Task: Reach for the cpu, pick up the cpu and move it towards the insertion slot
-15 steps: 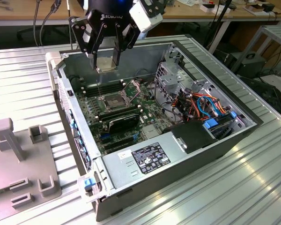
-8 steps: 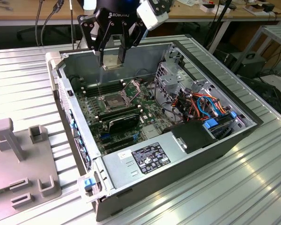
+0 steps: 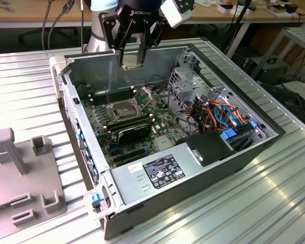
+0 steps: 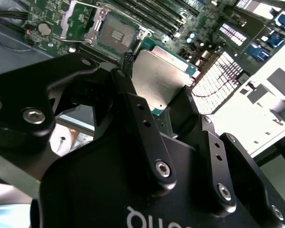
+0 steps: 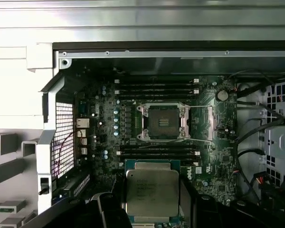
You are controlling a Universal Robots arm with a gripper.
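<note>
My black gripper [image 3: 132, 60] hangs above the open computer case, shut on the cpu [image 3: 131, 62]. The cpu is a flat silvery square chip with a green rim, seen between the fingers in both wrist views [image 4: 160, 80] [image 5: 151, 192]. The insertion slot [image 3: 123, 107] is a square socket with a silvery metal frame and dark centre on the green motherboard, below the gripper and a little toward the exterior view's left. It also appears in both wrist views [image 4: 115, 34] [image 5: 163, 122], with its retaining frame swung open beside it. The cpu is held well above the slot, apart from it.
The case walls [image 3: 91, 56] surround the board. Black memory slots [image 5: 156, 88] flank the socket on two sides. A metal drive cage [image 3: 185, 84], coloured cables [image 3: 218, 112] and a power supply [image 3: 162, 170] fill the exterior view's right. A grey fixture block [image 3: 20, 173] stands on the ribbed table.
</note>
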